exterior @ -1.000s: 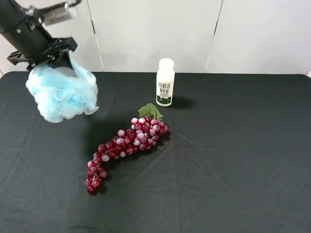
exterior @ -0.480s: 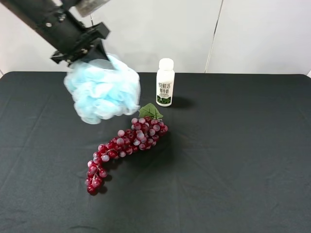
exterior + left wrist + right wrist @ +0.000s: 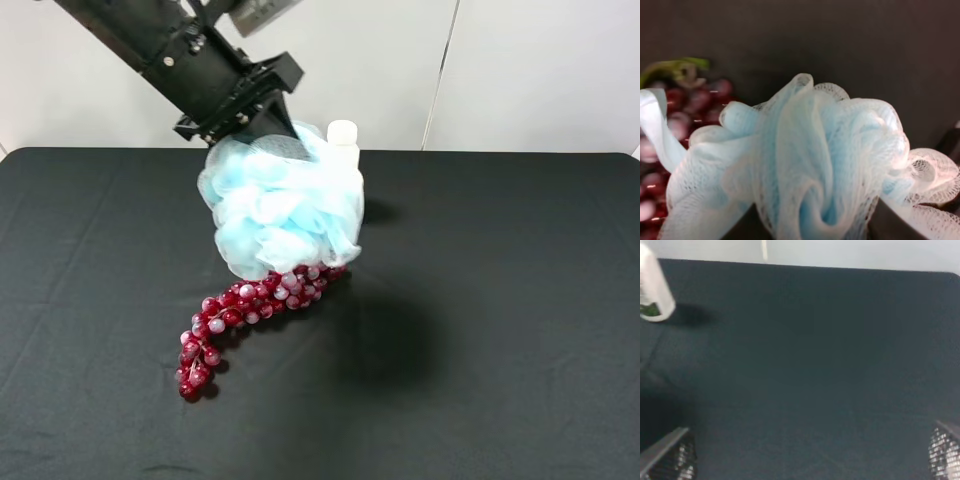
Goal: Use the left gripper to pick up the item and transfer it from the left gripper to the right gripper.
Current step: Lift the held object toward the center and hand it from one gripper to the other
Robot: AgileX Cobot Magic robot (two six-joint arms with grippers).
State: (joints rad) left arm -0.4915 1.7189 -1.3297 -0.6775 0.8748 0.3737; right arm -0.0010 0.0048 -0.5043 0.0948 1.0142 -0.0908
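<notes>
The pick-up is done, and the carry toward the handover is the step in hand. The left hand [image 3: 262, 128] is clamped on the top of the puff [image 3: 285, 205], which hangs off the counter [image 3: 500, 300], over the grapes [image 3: 235, 310] and in front of the bottle [image 3: 342, 131] (only its cap shows). The right hand [image 3: 805, 455] stands wide open and empty, outside the high view. Next, I judge, the two must meet mid-air, the right closing on free mesh before the left lets go.

L arm [image 3: 165, 55] thick, matte black w/ grey mount [image 3: 262, 12]; R fingers [image 3: 675, 455] grid-textured.
</notes>
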